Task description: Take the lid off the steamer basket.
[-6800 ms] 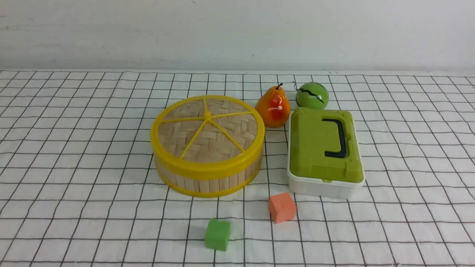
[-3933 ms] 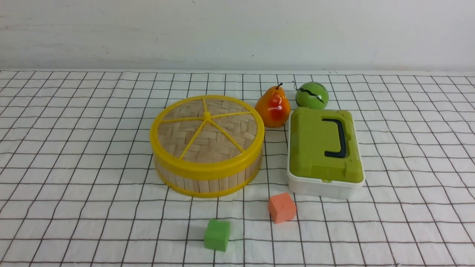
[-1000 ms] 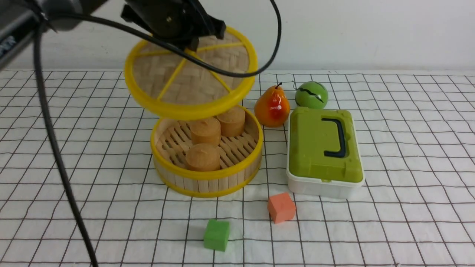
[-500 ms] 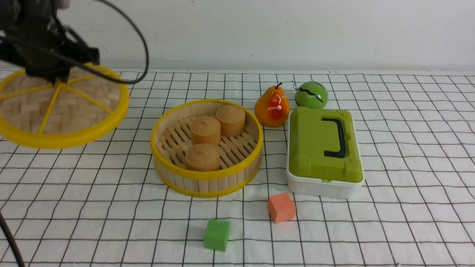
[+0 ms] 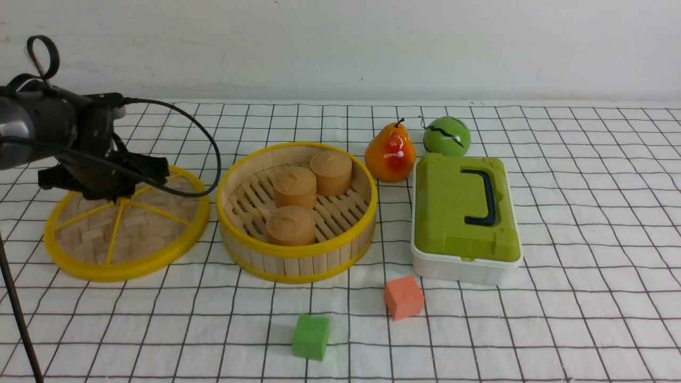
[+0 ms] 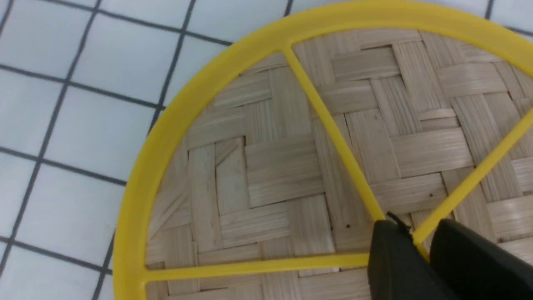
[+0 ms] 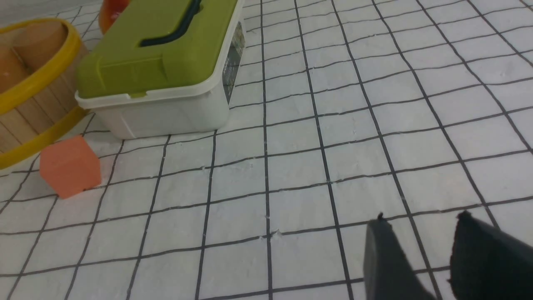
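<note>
Checked white cloth covers the table (image 5: 585, 223), where the lid (image 5: 133, 242) sits at 9 o'clock from the basket (image 5: 298, 263). The two yellow rims are just beside each other, and whether they touch cannot be told. The basket stands open, with three brown buns (image 5: 291, 224) on its slatted floor.

The left arm (image 5: 64, 138) bends over the lid. The wrist view shows the left jaws pinched narrowly on the yellow knob at the hub. The lid's near rim looks to be on the cloth. Its far rim is hidden behind the arm, so that side may be a touch off the table. The right jaws hover apart over bare cloth, around 4 o'clock from the box (image 7: 158, 62), holding nothing.

With the lid off, the job appears all but done, and only the release is left. Doing it well likely means lowering until the whole rim is flat on the cloth. The jaws would then open just wide enough to clear the knob and rise straight up. A thin plastic spoke could catch on a pad and drag the light lid along. Any drift toward 3 o'clock risks nudging the basket. The pear (image 5: 391, 154), at 1 o'clock from the basket, is well apart from the lid and should not matter.
</note>
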### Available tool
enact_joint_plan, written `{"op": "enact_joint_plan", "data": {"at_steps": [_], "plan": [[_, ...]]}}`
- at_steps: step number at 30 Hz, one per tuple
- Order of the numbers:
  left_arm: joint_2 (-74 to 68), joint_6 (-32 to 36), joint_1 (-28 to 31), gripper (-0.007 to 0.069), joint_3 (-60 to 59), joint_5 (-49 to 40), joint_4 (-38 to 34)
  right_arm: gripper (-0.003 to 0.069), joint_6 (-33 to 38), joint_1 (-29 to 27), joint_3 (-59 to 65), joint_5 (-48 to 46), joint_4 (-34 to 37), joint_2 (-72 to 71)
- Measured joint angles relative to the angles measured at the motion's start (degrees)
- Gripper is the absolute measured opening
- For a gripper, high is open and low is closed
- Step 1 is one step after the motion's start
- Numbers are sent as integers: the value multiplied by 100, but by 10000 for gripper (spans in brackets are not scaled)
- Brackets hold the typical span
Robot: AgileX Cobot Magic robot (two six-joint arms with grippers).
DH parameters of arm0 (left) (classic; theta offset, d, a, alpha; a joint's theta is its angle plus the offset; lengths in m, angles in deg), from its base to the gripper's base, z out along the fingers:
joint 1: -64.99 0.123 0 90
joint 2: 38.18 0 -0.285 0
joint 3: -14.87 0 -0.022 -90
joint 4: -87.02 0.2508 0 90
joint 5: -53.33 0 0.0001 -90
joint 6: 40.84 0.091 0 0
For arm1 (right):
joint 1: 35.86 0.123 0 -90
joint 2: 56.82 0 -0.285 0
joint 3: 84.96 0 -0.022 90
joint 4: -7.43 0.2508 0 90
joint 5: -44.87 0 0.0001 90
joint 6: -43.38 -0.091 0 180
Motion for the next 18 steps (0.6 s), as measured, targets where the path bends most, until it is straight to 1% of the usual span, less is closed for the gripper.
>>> {"op": "enact_joint_plan", "data": {"at_steps": [2, 3, 4, 5, 6, 7, 8, 9, 11, 13, 15, 16, 17, 18], "plan": [[5, 0, 0, 176, 0, -5, -80, 240, 0, 0, 0, 0, 0, 0], [36, 0, 0, 224, 0, -72, -142, 240, 0, 0, 0, 0, 0, 0], [53, 0, 0, 230, 0, -89, -151, 240, 0, 0, 0, 0, 0, 0], [185, 0, 0, 273, 0, -259, -197, 240, 0, 0, 0, 0, 0, 0], [337, 41, 0, 286, 0, -379, -228, 240, 0, 0, 0, 0, 0, 0], [337, 49, 0, 287, 0, -405, -229, 240, 0, 0, 0, 0, 0, 0], [631, 146, 0, 283, -5, -583, -248, 240, 0, 0, 0, 0, 0, 0], [909, 244, 0, 266, -5, -707, -248, 240, 0, 0, 0, 0, 0, 0], [1588, 374, 0, 207, -5, -887, -248, 240, 0, 0, 0, 0, 0, 0], [2366, 422, 0, 118, -5, -946, -254, 240, 0, 0, 0, 0, 0, 0], [3119, 456, 0, 14, -5, -908, -289, 240, 0, 0, 0, 0, 0, 0], [3262, 470, 0, 7, -5, -907, -310, 240, 0, 0, 0, 0, 0, 0], [3783, 510, 0, -13, -50, -840, -425, 240, 0, 0, 0, 0, 0, 0], [3908, 528, 0, -13, -78, -827, -463, 240, 0, 0, 0, 0, 0, 0]]}}
